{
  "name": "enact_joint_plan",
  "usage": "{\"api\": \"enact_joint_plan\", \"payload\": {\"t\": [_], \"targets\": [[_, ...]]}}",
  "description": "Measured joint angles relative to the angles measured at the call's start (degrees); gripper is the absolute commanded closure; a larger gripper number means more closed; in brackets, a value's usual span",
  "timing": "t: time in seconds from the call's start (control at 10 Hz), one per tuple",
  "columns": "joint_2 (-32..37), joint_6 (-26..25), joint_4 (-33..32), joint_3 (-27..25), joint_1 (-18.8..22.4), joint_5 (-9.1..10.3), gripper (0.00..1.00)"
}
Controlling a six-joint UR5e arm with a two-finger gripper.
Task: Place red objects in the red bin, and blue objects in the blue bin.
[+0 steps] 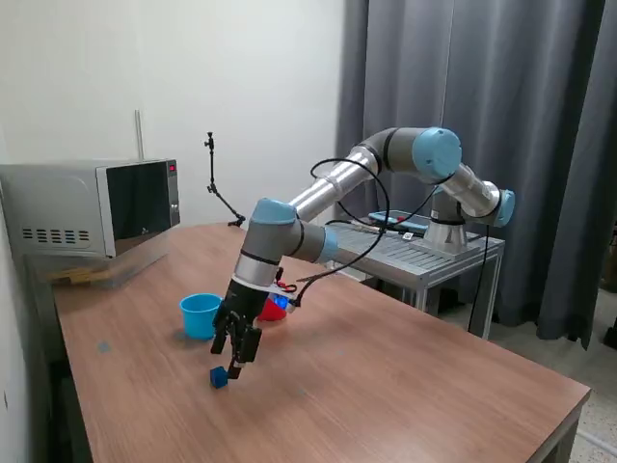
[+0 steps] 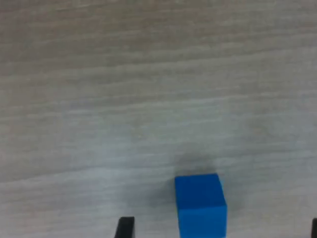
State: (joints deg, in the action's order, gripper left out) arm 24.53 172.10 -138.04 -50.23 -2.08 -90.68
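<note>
So the gripper [image 1: 235, 365] is hanging just above the table [image 1: 386, 386] with its jaws spread apart and nothing between them. In the wrist view you can see the two black fingertips [image 2: 125, 227] at the frame edge with a gap between them, and the blue cube [image 2: 200, 204] sits in that gap, closer to one finger than the other. In the exterior view that same blue cube [image 1: 220, 376] is flat on the wood, just below and a bit toward the exterior view's left of the fingers, not touching them as far as I can tell. It's a cube so there's no real long axis; its faces look slightly turned relative to the line between the fingers. Plenty of bare wood all around it, and the table's front edge is well away. Just behind the arm sit the blue cup [image 1: 201, 314] and the red cup [image 1: 273, 309], the red one partly hidden by the wrist. A microwave [image 1: 92, 206] stands at the far corner, well apart.
</note>
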Motion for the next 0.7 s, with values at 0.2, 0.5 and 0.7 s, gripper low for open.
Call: {"api": "enact_joint_plan", "payload": {"t": [0.2, 0.5, 0.7], "targets": [[-0.5, -0.1, -0.1, -0.1, 0.0, -0.05, 0.00], [-0.9, -0.1, -0.2, 0.0, 0.0, -0.10, 0.00], [-1.0, -0.1, -0.3, 0.2, 0.0, -0.11, 0.00]]}}
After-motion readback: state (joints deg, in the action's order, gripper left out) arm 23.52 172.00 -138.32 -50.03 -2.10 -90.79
